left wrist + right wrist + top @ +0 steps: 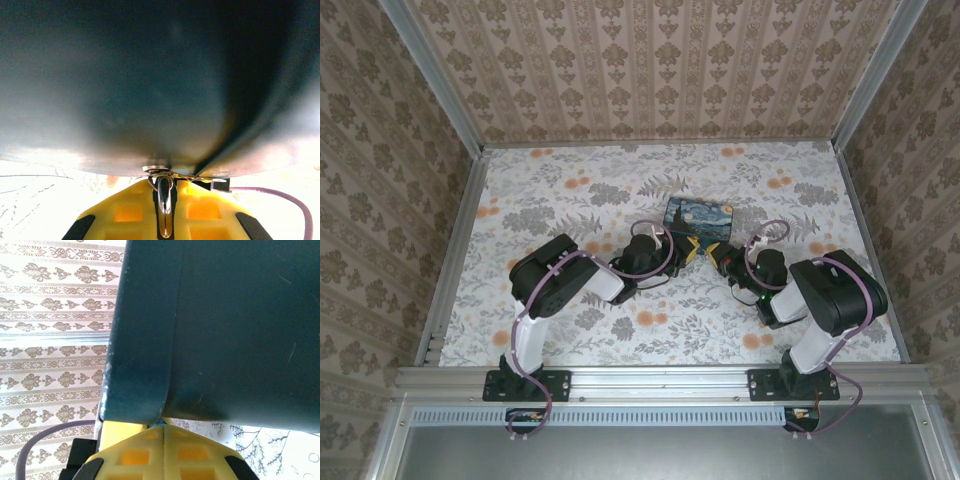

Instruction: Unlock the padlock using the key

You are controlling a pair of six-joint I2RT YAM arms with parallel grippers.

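Note:
The painted box is a dark teal body looming close over my left gripper (165, 187). That gripper is shut on the key (165, 202), a thin metal piece standing upright between the yellow fingers. The key's tip meets the silver ring at the box's edge, and a wire key ring sticks out to the right. In the right wrist view the box lies on the table with my right gripper (164, 429) shut in front of it. From above, the left gripper (688, 250) and right gripper (716, 256) meet tip to tip mid-table.
A rectangular box (698, 215) with a night-sky painting lies just behind the two grippers. The floral tabletop (570, 190) is ringed by patterned walls, with an aluminium rail along the near edge. Purple cables loop over both wrists.

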